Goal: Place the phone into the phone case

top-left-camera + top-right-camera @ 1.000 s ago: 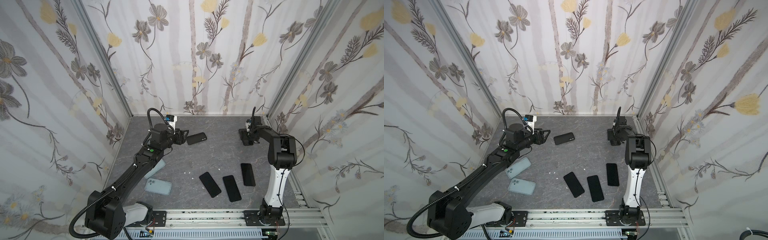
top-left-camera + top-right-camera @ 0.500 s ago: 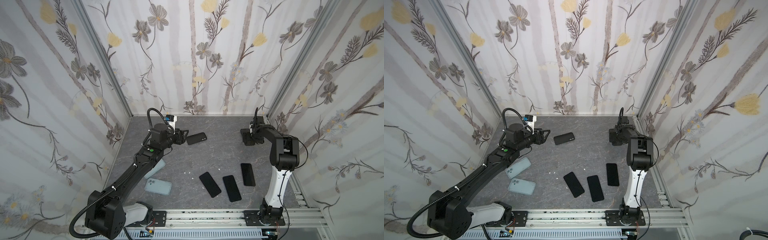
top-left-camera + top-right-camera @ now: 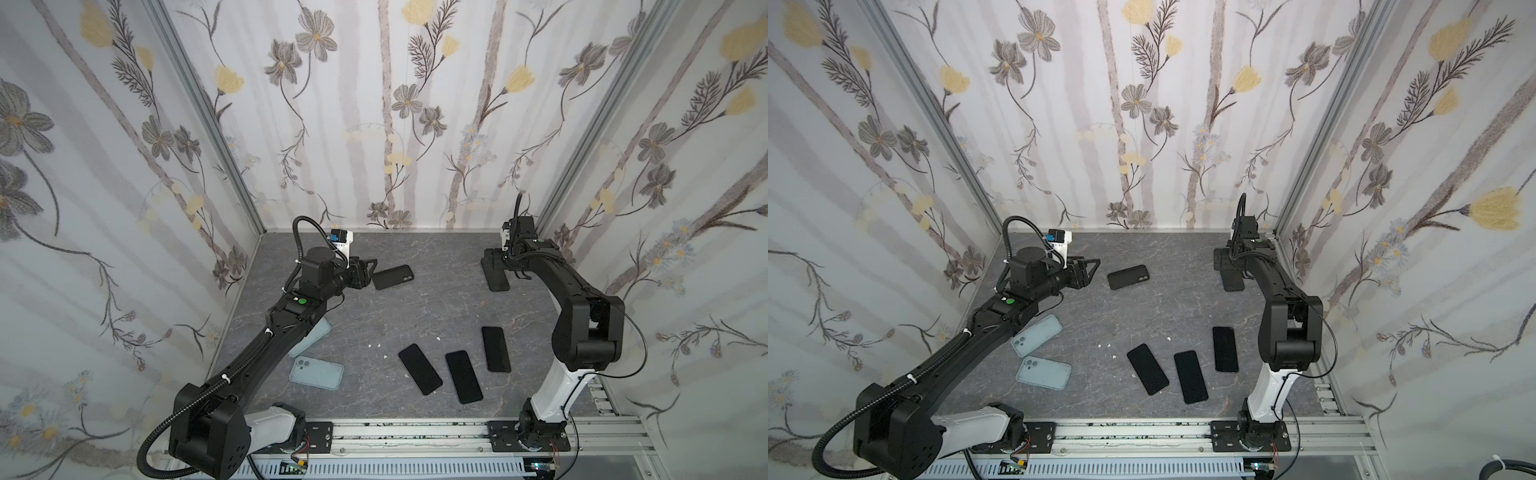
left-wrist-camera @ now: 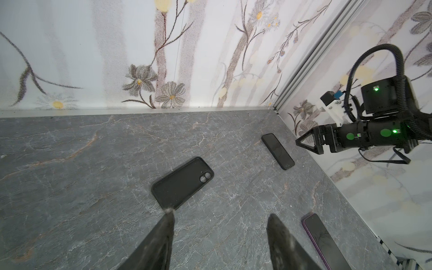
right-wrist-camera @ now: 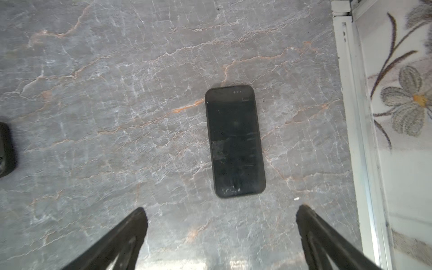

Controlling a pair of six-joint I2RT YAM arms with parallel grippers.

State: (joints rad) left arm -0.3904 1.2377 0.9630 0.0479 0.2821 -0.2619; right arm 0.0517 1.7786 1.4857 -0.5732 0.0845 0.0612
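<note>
Right claw (image 5: 222,208) wide open | phone (image 5: 235,140) lengthwise ahead, earpiece end away

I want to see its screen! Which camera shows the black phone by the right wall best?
The right wrist view: the black rectangular phone lies central, screen up, uncovered. Both top views show it small, partly covered. The left wrist view shows it tiny.

Black glass-fronted phone (image 5: 235,140) and matte black phone case (image 4: 182,183), well apart.
Phone lies flat, screen up, back right; phone case lies flat, 2 lenses up, back centre-left.
</note>
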